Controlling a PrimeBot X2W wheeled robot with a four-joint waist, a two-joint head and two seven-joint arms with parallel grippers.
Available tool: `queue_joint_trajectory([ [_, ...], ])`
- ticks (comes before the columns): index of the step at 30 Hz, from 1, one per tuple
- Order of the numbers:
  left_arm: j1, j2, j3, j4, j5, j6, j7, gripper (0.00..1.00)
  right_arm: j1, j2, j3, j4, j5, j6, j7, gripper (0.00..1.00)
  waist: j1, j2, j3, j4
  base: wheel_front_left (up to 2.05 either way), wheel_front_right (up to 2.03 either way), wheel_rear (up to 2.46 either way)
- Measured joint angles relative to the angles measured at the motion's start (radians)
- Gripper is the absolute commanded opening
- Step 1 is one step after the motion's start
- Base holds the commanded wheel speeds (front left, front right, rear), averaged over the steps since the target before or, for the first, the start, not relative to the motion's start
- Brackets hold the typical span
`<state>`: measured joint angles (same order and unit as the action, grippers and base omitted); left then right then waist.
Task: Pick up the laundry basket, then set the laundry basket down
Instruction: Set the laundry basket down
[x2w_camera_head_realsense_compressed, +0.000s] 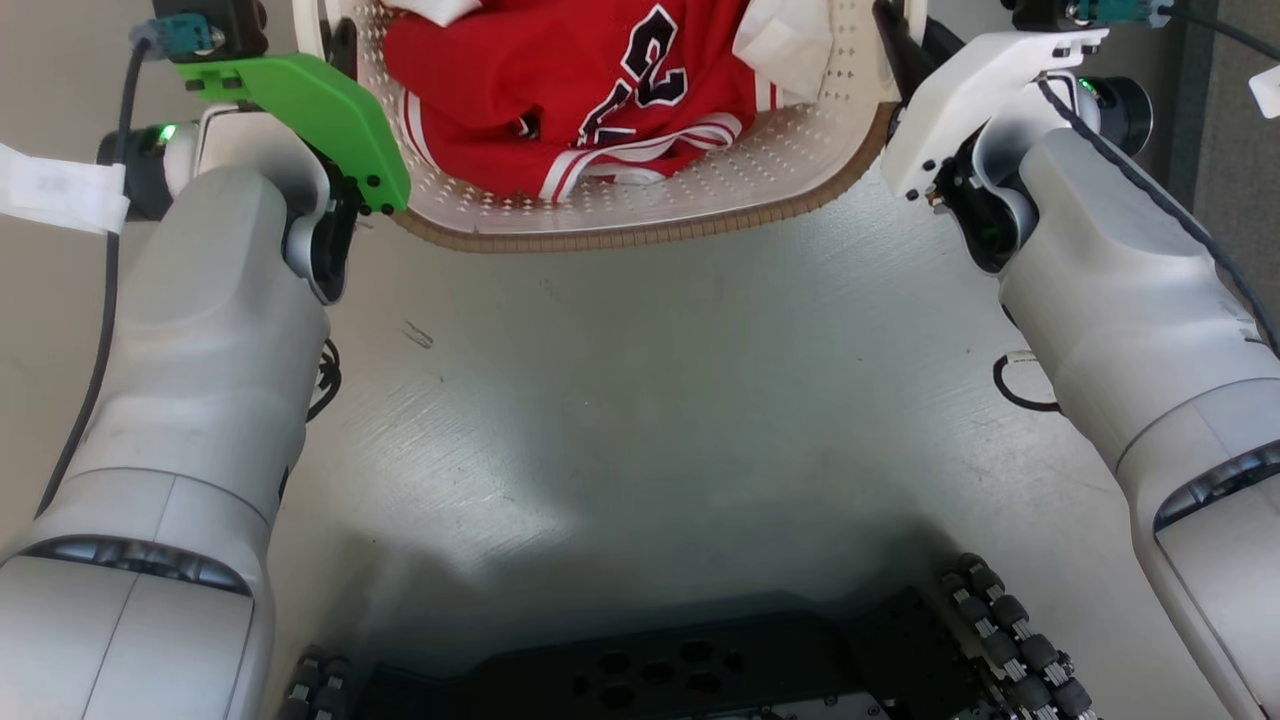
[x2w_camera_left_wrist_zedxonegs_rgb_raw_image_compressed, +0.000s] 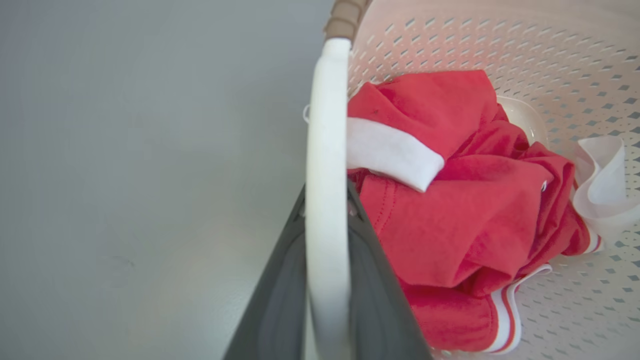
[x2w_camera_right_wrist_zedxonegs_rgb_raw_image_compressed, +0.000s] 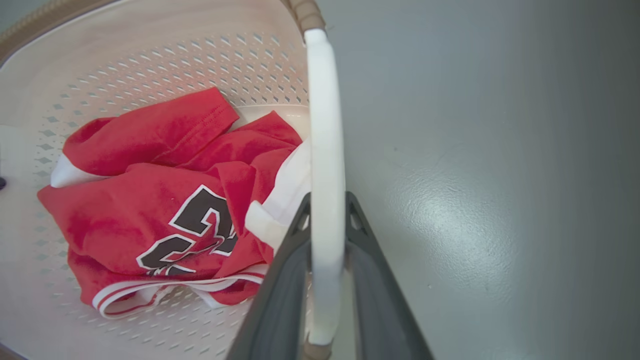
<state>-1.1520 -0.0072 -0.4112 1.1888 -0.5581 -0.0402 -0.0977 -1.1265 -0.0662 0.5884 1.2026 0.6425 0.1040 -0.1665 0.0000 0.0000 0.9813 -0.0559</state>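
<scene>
Grip: your left gripper (x2w_camera_left_wrist_zedxonegs_rgb_raw_image_compressed: 326, 200) and right gripper (x2w_camera_right_wrist_zedxonegs_rgb_raw_image_compressed: 327, 200) each pinched a handle (x2w_camera_left_wrist_zedxonegs_rgb_raw_image_compressed: 325, 125) of the laundry basket (x2w_camera_head_realsense_compressed: 640, 236).
Remaining: lift unclear; set-down was pending.

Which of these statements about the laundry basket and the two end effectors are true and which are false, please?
1. The left end effector is closed on a white handle of the laundry basket. True.
2. The right end effector hangs open, clear of the basket. False: it is closed on the other white handle.
3. A red garment with dark numerals lies in the basket. True.
4. The basket's rim is green. False: it is brown.
</scene>
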Motion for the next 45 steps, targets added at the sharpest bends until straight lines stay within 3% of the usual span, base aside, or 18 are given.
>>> queue_joint_trajectory([
  [30,-0.031,0.002,-0.002,0.034,0.000,-0.038,-0.017,0.00,-0.028,0.003,0.001,0.020,0.002,0.011,0.018,0.00,0.0000,0.0000,0.011,-0.001,0.00,0.00,0.00],
  [31,-0.032,0.002,-0.002,0.034,-0.001,-0.040,-0.016,0.00,-0.029,0.003,0.003,0.021,0.002,0.011,0.017,0.29,0.0000,0.0000,0.010,-0.001,0.00,0.00,0.00],
  [32,-0.032,0.002,0.000,0.035,-0.002,-0.045,-0.011,0.41,-0.029,0.003,0.006,0.022,0.002,0.011,0.017,0.94,0.0000,0.0000,0.010,-0.001,0.00,0.00,0.00],
  [33,-0.033,0.002,0.000,0.035,-0.004,-0.049,-0.008,1.00,-0.031,0.002,0.009,0.025,0.002,0.011,0.017,1.00,0.0000,0.0000,0.009,-0.001,0.00,0.00,0.00],
  [45,-0.026,0.021,-0.009,0.057,-0.007,-0.065,-0.023,1.00,-0.020,-0.020,0.025,0.042,0.000,0.010,-0.017,1.00,0.0000,0.0000,-0.027,0.000,0.00,0.00,0.00],
])
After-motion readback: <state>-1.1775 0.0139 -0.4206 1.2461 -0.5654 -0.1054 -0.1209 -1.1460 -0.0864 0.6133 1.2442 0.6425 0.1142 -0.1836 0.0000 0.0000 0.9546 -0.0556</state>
